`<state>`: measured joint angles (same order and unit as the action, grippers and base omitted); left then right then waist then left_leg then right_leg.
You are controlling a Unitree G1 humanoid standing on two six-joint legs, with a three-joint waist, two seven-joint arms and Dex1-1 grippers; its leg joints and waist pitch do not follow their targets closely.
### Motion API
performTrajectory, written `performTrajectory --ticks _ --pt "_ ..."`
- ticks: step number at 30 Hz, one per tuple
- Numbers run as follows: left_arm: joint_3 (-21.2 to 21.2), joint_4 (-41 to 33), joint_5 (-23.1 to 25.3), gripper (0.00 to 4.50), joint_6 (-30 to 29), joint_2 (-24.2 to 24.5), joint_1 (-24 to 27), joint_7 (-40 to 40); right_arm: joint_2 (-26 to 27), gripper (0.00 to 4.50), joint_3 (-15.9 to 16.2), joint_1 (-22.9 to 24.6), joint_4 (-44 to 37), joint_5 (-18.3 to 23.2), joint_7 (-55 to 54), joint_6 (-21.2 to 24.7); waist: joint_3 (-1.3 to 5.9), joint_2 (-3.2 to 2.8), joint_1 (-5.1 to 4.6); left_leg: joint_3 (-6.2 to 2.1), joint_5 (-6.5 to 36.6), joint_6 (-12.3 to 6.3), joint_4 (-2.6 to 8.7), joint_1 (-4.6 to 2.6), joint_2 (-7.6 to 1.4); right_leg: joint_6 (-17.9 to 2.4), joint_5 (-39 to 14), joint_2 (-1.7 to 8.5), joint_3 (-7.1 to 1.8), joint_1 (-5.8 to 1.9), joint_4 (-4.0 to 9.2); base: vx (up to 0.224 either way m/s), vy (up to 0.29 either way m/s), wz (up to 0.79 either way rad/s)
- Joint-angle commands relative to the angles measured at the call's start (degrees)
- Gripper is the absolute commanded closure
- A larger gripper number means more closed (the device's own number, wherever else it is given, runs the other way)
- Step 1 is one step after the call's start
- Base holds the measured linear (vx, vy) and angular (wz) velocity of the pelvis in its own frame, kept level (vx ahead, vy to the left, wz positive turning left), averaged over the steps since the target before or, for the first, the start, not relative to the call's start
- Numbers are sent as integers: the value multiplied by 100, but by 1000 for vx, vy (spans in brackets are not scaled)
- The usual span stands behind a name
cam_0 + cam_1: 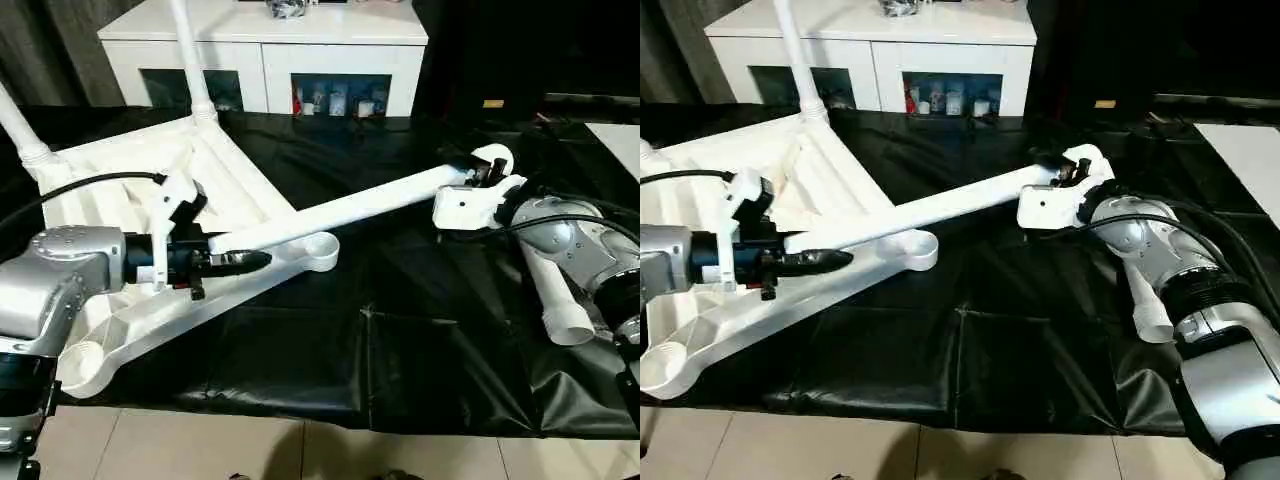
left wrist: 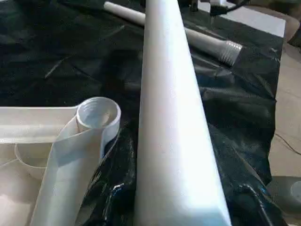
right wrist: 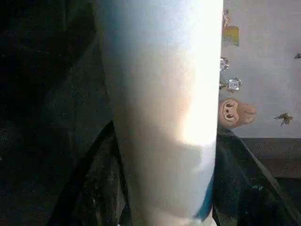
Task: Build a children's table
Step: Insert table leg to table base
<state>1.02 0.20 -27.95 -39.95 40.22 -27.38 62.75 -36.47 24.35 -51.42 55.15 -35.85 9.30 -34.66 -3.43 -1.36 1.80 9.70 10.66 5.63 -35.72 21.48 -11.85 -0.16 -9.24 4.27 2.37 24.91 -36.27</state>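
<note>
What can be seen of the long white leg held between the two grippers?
The leg is a long, smooth, tapered white tube, plastic by its look. It lies nearly level, slanting across the black-covered table, above the table top's empty near corner socket. The left gripper is shut on one end and the right gripper on the other. It is not yet seated in a socket. Its thread cannot be seen.

smooth white plastic leg (image 1: 350, 208), glossy crinkled black table cover (image 1: 400, 340)
</note>
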Motion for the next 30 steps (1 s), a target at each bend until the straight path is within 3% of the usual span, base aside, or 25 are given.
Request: performTrajectory --ticks 1,7,8,10,13,14,15,17,20,21,22,23,24,25,27,28,29,30 --pt "-303 121 -82 280 37 38 -146 -116 37 253 -7 -88 52 128 45 -93 434 44 -7 81 1387 -210 334 -18 74 -1282 -1196 106 -126 -381 359 0 0 0" --pt "-1259 651 -548 207 354 -23 -349 -202 109 263 -188 -11 155 349 204 -101 434 31 -28 77 1527 -197 329 -30 84 -1299 -1225 98 -117 -376 365 0 0 0" --pt "-1951 1178 -888 207 582 -156 -580 -521 171 263 -343 26 224 571 327 -46 440 26 -32 91 1535 -200 314 -21 110 -1320 -1196 90 -122 -380 359 0 0 0" --pt "-2667 1798 -1212 201 809 -268 -874 -1052 271 264 -558 72 264 908 530 67 446 14 -26 79 1574 -186 302 -27 124 -1364 -1093 69 -107 -394 351 0 0 0" --pt "-2937 2099 -1280 201 973 -282 -966 -1332 422 265 -783 102 243 1276 748 236 435 39 -28 69 1665 -228 317 -46 98 -1357 -1191 85 -104 -379 358 0 0 0" --pt "-3006 2178 -1237 201 1076 -364 -884 -1552 806 265 -1202 132 126 2017 1208 733 432 62 -31 69 1697 -260 326 -40 83 -1344 -1267 96 -108 -380 359 0 0 0" --pt "-2993 2153 -1182 201 1080 -410 -834 -1585 951 266 -1344 143 84 2295 1383 933 428 55 -33 54 1710 -298 344 -29 60 -1335 -1336 121 -111 -385 355 0 0 0" --pt "-2508 1839 -764 201 1033 -599 -574 -1630 1419 266 -1721 226 -173 3187 2039 1588 423 26 -5 45 1732 -361 368 -55 0 -1389 -1318 136 -112 -369 356 0 0 0" --pt "-2314 1725 -665 201 1010 -670 -489 -1603 1588 266 -1853 259 -305 3506 2259 1904 441 -15 73 54 1597 -362 373 -59 -36 -1537 -1130 158 -117 -345 336 0 0 0" --pt "-1854 1408 -471 201 1022 -896 -350 -1644 1951 266 -2131 363 -798 4384 2843 2958 450 -45 101 51 1564 -312 369 -75 -30 -1590 -1044 160 -119 -335 332 0 0 0" --pt "-1624 1234 -402 201 1044 -1028 -297 -1688 2102 266 -2222 423 -1089 4802 3133 3583 445 -29 105 49 1558 -355 385 -76 -38 -1593 -922 147 -124 -383 332 0 0 0" --pt "-1624 1234 -402 201 1044 -1028 -297 -1688 2102 266 -2222 423 -1089 4802 3133 3583 435 -35 156 25 1520 -394 408 -71 -75 -1613 -826 169 -125 -390 315 0 0 0" --pt "-1275 938 -374 201 1064 -1241 -275 -1763 2263 266 -2276 548 -1572 5329 3659 4547 452 -21 173 41 1481 -374 398 -68 -53 -1639 -771 148 -120 -388 312 0 0 0" --pt "-1184 838 -357 201 1069 -1343 -301 -1818 2289 266 -2264 601 -1730 5477 3836 4855 458 -24 220 28 1401 -362 405 -60 -75 -1668 -667 181 -123 -386 297 0 0 0" --pt "-1160 810 -351 184 1070 -1373 -309 -1835 2296 266 -2260 616 -1775 5519 3887 4944 455 -10 241 34 1372 -280 402 -44 -64 -1637 -732 193 -124 -384 305 0 0 0" --pt "-985 556 -534 184 780 -1663 -463 -1920 2303 266 -2184 737 -2059 5876 4350 5595 456 -2 244 37 1371 -246 404 -40 -52 -1609 -807 198 -124 -385 315 0 0 0" --pt "-985 556 -534 175 780 -1663 -463 -1920 2303 266 -2184 737 -2059 5876 4350 5595 453 14 269 39 1370 -217 394 -63 -46 -1577 -880 198 -137 -405 334 0 0 0" --pt "-916 466 -619 164 594 -1781 -546 -1997 2295 266 -2171 778 -2147 6050 4533 5884 444 9 280 39 1365 -191 395 -48 -49 -1549 -962 211 -141 -394 337 0 0 0"
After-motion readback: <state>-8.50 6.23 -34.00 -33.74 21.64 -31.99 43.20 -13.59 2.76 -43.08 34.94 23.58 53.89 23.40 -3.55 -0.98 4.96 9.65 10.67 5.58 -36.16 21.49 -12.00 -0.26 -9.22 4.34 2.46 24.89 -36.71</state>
